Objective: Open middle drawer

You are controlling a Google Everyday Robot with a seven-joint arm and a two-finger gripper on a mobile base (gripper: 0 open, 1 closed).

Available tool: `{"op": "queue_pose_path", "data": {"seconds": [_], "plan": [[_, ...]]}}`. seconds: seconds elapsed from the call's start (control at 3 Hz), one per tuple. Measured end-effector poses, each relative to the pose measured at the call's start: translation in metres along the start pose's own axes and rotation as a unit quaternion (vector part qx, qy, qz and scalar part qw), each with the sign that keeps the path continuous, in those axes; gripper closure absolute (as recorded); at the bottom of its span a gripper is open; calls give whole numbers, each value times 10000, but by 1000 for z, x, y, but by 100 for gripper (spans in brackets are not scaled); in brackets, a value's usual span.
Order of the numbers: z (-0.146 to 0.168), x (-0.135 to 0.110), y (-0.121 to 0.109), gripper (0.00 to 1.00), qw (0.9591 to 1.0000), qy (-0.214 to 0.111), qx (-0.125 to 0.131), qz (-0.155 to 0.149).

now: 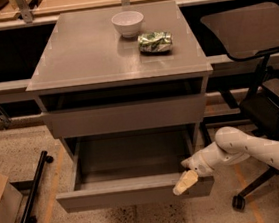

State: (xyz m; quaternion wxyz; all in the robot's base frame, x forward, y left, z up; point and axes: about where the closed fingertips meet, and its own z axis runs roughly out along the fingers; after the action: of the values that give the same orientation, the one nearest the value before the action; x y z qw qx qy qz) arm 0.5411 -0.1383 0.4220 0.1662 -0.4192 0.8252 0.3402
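Note:
The middle drawer of the grey cabinet stands pulled well out toward the camera. Its shallow grey box interior is in view and looks empty. My gripper is at the right end of the drawer's front panel, resting on its top edge. My white arm reaches in from the lower right. The top drawer above is pushed in. Anything below the open drawer is hidden by it.
A white bowl and a crumpled green bag sit on the cabinet top. A black office chair stands at the right, close to my arm. A black wheeled bar and a cardboard box lie on the floor at the left.

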Motion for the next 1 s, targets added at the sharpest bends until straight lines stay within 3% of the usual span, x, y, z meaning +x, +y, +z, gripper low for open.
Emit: {"op": "queue_pose_path", "data": {"seconds": [0.33, 0.67, 1.0], "plan": [[7, 12, 16, 0, 9994, 133, -221, 228], [13, 1, 15, 0, 9995, 270, -190, -24], [10, 1, 24, 0, 9990, 431, -100, -8]]}}
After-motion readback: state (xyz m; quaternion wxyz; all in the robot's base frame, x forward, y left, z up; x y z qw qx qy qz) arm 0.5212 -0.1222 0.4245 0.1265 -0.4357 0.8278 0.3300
